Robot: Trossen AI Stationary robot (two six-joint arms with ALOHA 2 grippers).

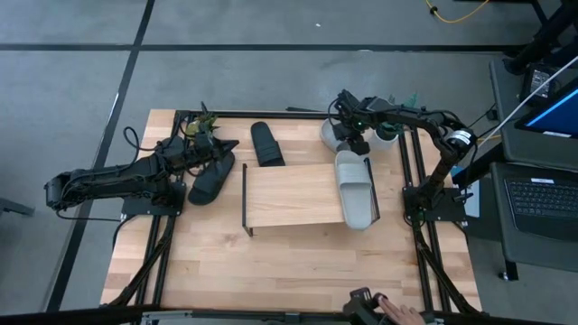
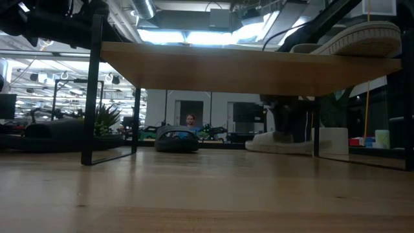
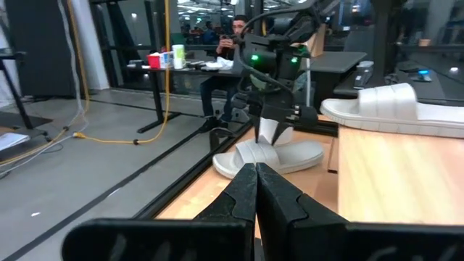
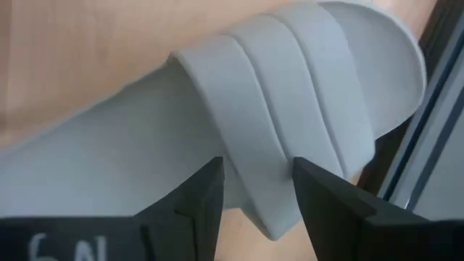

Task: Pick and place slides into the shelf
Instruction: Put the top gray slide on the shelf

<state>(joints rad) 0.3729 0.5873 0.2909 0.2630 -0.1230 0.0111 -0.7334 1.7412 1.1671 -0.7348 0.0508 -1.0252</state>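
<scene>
One grey slide [image 4: 290, 109] lies under the spread right tool [image 4: 257, 196], its strap between the fingers.

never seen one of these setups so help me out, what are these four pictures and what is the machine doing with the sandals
It is a robot with two dark jointed arms at a wooden table, filmed four ways: from above, level with the tabletop, and from a camera on each wrist.

A low light-wood shelf with black wire ends sits mid-table, and one light grey slide sandal already lies on it. Two matte black sandals lie on the table, off the shelf.

The right tool is open, its fingers either side of the strap of the second grey sandal, not yet gripping. The left tool is shut and empty, above the black sandal on the table's left side.
</scene>
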